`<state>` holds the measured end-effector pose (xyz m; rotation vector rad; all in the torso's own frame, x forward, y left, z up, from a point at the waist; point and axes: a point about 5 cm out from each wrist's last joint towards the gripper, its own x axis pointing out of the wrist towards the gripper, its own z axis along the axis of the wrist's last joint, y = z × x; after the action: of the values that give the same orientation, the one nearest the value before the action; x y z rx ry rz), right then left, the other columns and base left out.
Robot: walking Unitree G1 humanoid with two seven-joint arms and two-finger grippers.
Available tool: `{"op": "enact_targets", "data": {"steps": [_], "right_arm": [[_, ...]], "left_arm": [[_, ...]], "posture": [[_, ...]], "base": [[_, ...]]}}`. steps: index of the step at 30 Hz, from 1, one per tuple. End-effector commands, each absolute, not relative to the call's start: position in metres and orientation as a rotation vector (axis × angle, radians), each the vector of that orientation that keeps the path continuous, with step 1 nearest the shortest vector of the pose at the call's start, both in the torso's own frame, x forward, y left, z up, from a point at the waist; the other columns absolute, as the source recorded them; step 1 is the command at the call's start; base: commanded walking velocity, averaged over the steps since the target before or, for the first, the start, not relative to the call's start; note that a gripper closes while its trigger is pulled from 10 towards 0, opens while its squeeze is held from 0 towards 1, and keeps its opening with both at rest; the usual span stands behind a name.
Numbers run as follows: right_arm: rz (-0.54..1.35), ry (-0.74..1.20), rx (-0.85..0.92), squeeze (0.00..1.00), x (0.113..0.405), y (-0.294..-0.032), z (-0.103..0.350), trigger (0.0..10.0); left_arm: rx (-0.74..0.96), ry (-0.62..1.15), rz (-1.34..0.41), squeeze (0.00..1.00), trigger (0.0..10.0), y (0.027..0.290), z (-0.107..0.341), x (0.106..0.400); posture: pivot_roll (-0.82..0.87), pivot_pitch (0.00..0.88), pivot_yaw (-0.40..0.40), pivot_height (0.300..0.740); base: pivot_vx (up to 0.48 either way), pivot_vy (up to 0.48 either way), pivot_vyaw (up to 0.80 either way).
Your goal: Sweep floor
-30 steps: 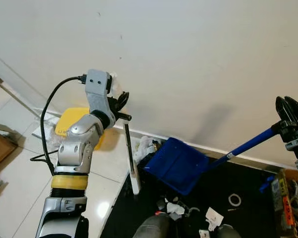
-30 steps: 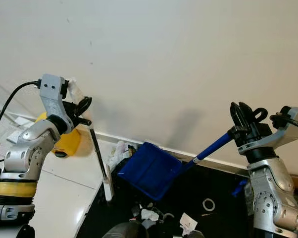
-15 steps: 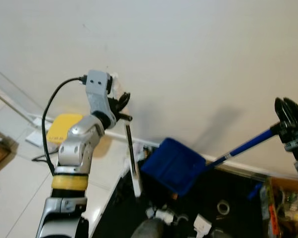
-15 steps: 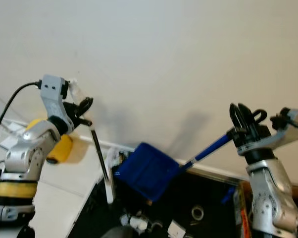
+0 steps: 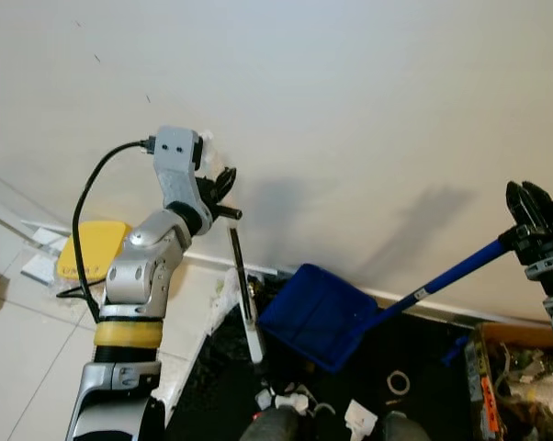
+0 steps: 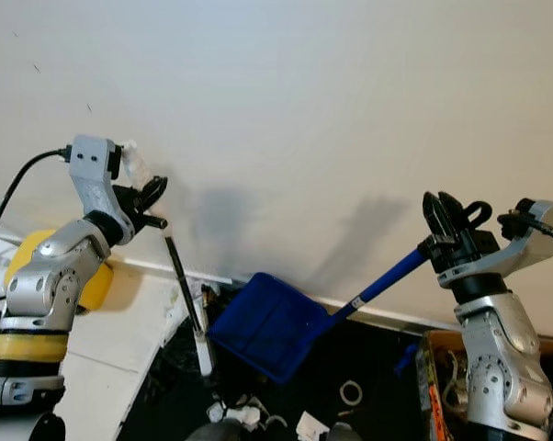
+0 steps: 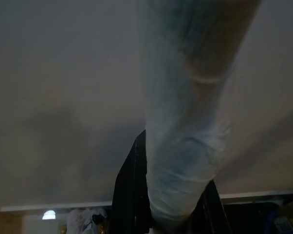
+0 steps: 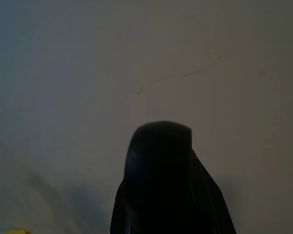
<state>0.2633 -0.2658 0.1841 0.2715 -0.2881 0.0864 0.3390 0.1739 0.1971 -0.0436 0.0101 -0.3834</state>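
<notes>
Your left gripper [image 5: 223, 186] is up high near the wall [image 5: 368, 101], fingers pinched on the top of the broom handle [image 5: 239, 266], which hangs down to its pale head [image 5: 253, 342] at the edge of the dark floor [image 6: 378, 358]. Your right gripper [image 6: 451, 225] is clamped round the end of the blue dustpan handle [image 6: 382, 276], and the blue dustpan [image 6: 263, 323] sits low beside the baseboard, just beside the broom head. The rubbish (crumpled white scraps [image 5: 359, 418] and a small tape ring [image 6: 350, 393]) lies on the dark floor near the bottom of the head views, closer to you than the pan.

To do this well, I'd say drop the pan's lip flat onto the floor first; right now I can't tell whether it's touching. Then draw the broom head behind the scraps and push them in short strokes towards the pan's mouth. Keep the yellow object [image 5: 93, 250] out of your left arm's swing.
</notes>
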Motion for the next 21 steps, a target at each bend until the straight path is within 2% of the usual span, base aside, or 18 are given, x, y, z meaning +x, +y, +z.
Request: {"op": "enact_targets", "data": {"steps": [1,21], "right_arm": [[0.096,-0.318,0.291,0.0,0.261,-0.264,0.188,10.0],[0.166,-0.275,0.246,0.0,0.263,-0.25,0.181,10.0]], "left_arm": [[-0.022,-0.014,-0.36,0.0,10.0,0.181,0.202,0.338],[-0.003,-0.01,-0.358,0.0,10.0,0.183,0.2,0.337]], "posture": [[0.06,0.127,0.163,0.74],[0.06,0.133,0.165,0.74]], "base": [[0.0,0.0,0.0],[0.0,0.0,0.0]]}}
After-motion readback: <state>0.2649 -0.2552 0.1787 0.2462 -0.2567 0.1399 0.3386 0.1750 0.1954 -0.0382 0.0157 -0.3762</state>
